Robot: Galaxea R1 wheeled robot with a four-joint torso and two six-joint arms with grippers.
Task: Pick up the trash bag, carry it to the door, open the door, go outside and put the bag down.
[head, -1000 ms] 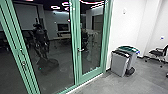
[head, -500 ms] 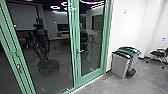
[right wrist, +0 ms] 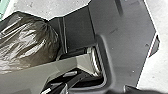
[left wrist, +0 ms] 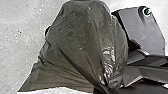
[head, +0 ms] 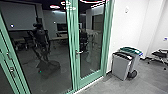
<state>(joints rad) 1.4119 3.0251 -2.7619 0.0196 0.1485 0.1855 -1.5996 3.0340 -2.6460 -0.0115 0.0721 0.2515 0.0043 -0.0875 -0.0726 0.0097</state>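
Note:
The trash bag (left wrist: 82, 47), dark and shiny, hangs large in the left wrist view. Its plastic draws together in folds at my left gripper (left wrist: 107, 90), which is shut on it. In the right wrist view part of the same trash bag (right wrist: 27, 42) bulges beside the robot's dark base. Ahead, in the head view, stands a closed glass door (head: 91, 42) in a green frame, with a lever handle (head: 79, 52) on its left side. How my right gripper stands cannot be made out.
Two grey bins (head: 121, 66), one green-topped, stand by the white wall right of the door. Beyond them is a black chair (head: 160, 53). Another green-framed glass panel (head: 37, 82) lies left of the door, with a dark robot shape and tables showing in the glass.
The head camera's view has shifted slightly as the robot moves, with less of the green frame showing at the far left. The door remains closed.

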